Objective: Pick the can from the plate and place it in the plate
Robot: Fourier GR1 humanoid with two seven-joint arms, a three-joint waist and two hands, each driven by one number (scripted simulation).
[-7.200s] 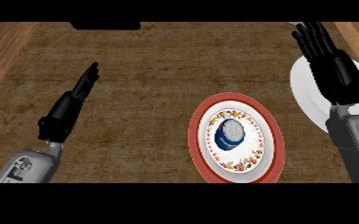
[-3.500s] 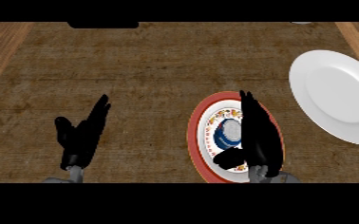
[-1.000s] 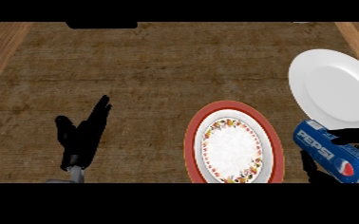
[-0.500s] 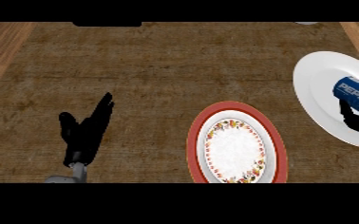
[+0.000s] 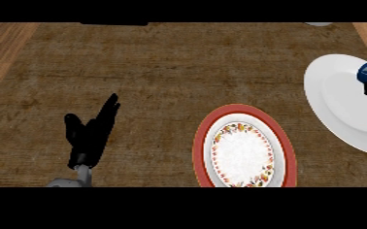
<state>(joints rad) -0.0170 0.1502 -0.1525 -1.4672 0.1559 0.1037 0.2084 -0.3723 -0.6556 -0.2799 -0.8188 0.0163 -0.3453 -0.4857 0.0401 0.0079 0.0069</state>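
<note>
Only a slice of the blue can (image 5: 362, 72) shows at the view's right edge, over the white plate (image 5: 333, 104). A dark sliver of my right hand (image 5: 365, 88) sits just under it, carrying it; the rest of that hand is cut off. Lower centre-right lies the red-rimmed plate with a flowered border (image 5: 243, 148), with nothing on it. My left hand (image 5: 90, 136) rests open at the lower left, fingers straight and pointing up, far from both plates.
A brown woven mat (image 5: 165, 77) covers most of the counter, with bare wood at the far left (image 5: 13, 43). A dark object (image 5: 114, 23) and a pale one (image 5: 319, 24) sit at the top edge.
The can, lifted off the red-rimmed plate, has travelled right and up over the white plate and now sits almost out of view. The left hand has drawn back and turned.
</note>
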